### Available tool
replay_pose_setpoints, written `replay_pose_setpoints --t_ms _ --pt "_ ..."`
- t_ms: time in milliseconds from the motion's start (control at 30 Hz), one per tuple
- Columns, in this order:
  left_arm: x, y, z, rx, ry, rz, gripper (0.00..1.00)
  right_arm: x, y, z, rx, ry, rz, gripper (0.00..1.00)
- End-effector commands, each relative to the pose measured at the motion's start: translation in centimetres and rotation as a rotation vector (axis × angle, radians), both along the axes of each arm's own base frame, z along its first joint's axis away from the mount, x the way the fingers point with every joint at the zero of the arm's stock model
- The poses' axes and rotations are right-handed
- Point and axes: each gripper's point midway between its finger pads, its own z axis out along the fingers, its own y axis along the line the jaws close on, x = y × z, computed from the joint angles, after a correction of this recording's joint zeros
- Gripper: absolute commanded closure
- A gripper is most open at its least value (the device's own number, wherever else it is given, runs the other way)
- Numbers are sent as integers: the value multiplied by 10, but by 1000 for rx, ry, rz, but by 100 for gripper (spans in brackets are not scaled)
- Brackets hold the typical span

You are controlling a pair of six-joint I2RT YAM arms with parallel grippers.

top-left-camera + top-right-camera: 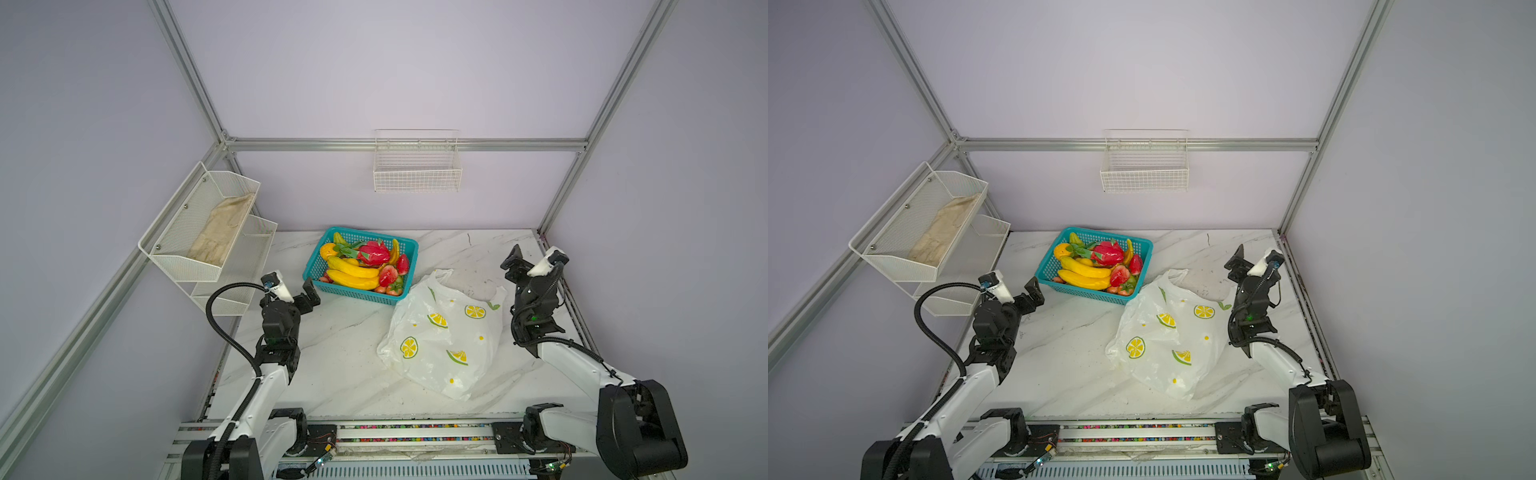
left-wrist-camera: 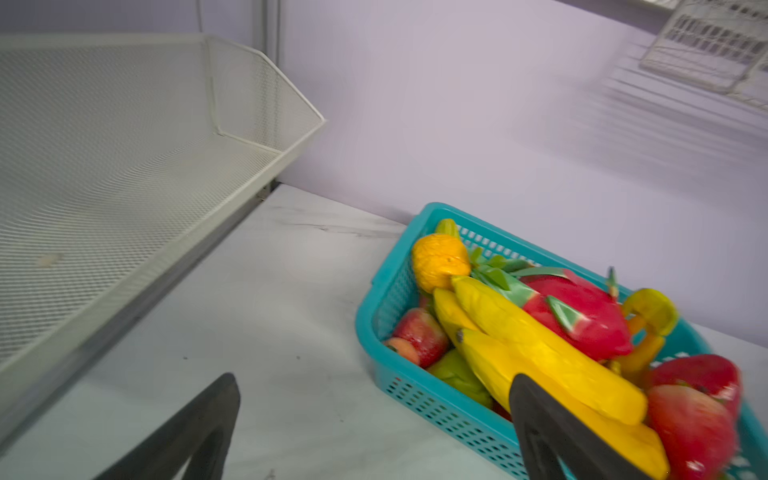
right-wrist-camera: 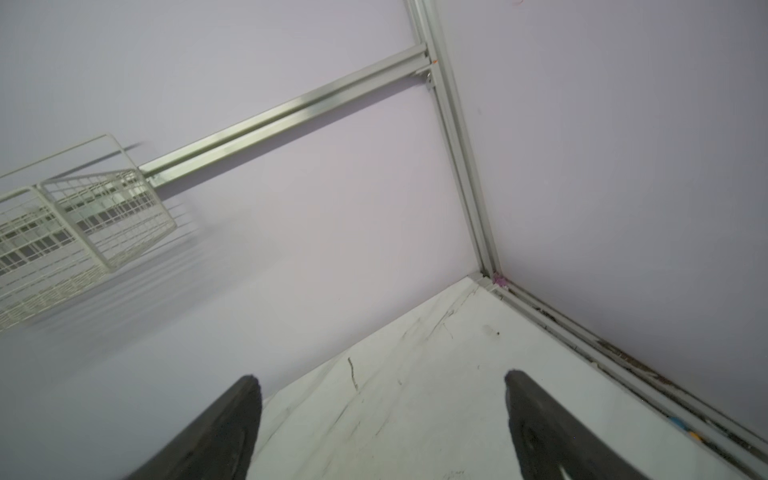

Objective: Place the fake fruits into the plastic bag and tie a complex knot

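Marble table [image 1: 332,353]: fake fruits [image 1: 357,270] in teal basket [image 1: 357,294] (plastic bag [image 1: 440,345] beside it); left gripper [image 1: 312,293], right gripper [image 1: 510,257]: jaws apart

White link shells on black joints; a ribbed black cable [image 1: 209,308] loops along the left arm [image 1: 270,382] (the right arm [image 1: 573,365] carries a thinner one).

Marble table [image 1: 332,357] (veined): basket [image 1: 358,294], plastic bag [image 1: 440,349]
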Motion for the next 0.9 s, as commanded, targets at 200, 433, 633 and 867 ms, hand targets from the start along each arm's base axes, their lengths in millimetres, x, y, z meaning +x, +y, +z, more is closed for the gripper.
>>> replay_pose_setpoints --t_ms 200,433,633,867 --pt "-18 -160 5 -88 147 -537 4 13 104 -96 -75 507 470 11" --pt "-40 -245 -30 -97 302 -808 6 -7 119 -107 -63 621 463 17" --pt "-56 -283 -55 -113 393 -900 6 -66 93 -118 18 706 401 15" --pt "-80 -328 -81 -174 449 -943 6 -101 118 -130 160 773 499 17"
